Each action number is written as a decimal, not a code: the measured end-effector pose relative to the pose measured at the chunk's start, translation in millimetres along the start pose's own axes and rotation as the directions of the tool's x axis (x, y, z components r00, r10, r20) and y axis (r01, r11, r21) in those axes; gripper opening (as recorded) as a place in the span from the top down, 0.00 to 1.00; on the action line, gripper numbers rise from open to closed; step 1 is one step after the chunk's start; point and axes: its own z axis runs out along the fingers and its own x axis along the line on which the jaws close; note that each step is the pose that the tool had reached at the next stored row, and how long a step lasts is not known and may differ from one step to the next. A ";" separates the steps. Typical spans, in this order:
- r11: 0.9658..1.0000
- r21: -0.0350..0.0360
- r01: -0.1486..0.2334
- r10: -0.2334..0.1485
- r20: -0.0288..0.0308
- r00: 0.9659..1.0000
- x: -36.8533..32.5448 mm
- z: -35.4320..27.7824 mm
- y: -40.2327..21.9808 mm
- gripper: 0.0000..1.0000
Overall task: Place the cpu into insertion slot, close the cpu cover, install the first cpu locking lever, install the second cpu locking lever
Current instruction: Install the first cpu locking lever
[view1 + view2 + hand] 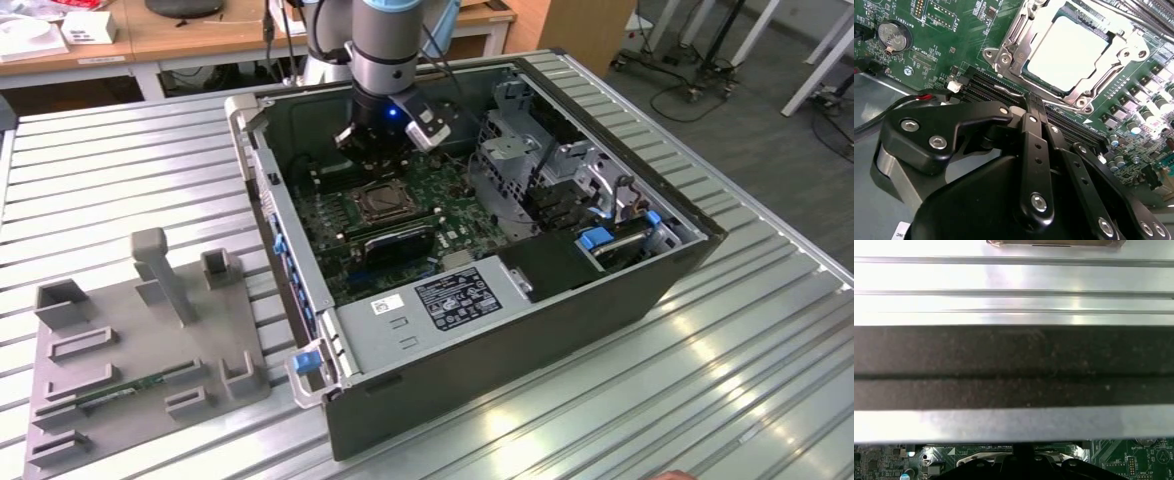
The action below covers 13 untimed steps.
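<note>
Exterior view, working from the front edge back: the slatted bench, a grey fixture tray lying at about eight o'clock from the open computer case, then the green board inside it. Mid-board sits the insertion slot, and the claw hangs just off it at twelve o'clock, low inside the case.

Now the second wrist view, close in. Nearest are the claw's black fingers, pinched together with nothing between them: clenched on empty air, as far as I can see. Just past the tips run the long black memory slots. Beyond those, there it is: the cpu, bright silver, seated flat in its socket. The cpu cover lies down around it, with the chip showing through the window. Whether either locking lever is hooked I can't make out from here.

So I'd call this the lever stage. To do it well, I reckon the clenched tips should work as one blunt pusher. Land on the lever's bent end, not on the cover or the chip's lid. Press down first, then sideways under the hook, and keep it slow, because the wire will want to spring back. Mind those memory slots right under the fingers too; a dragged tip could catch a latch.
</note>
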 end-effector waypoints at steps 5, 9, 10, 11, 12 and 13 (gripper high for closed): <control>1.000 0.001 -0.017 0.017 0.003 1.000 0.1 0.0 0.4 0.89; 0.999 0.001 -0.032 0.032 0.005 0.999 0.0 0.1 0.5 0.89; 0.999 0.001 -0.034 0.034 0.005 0.999 0.0 0.1 0.6 0.89; 0.999 0.001 -0.035 0.035 0.005 0.999 0.0 0.1 0.7 0.89; 0.999 0.001 -0.037 0.037 0.006 0.999 0.1 0.1 1.0 0.89; 0.999 0.001 -0.038 0.038 0.006 0.999 0.1 0.2 1.2 0.89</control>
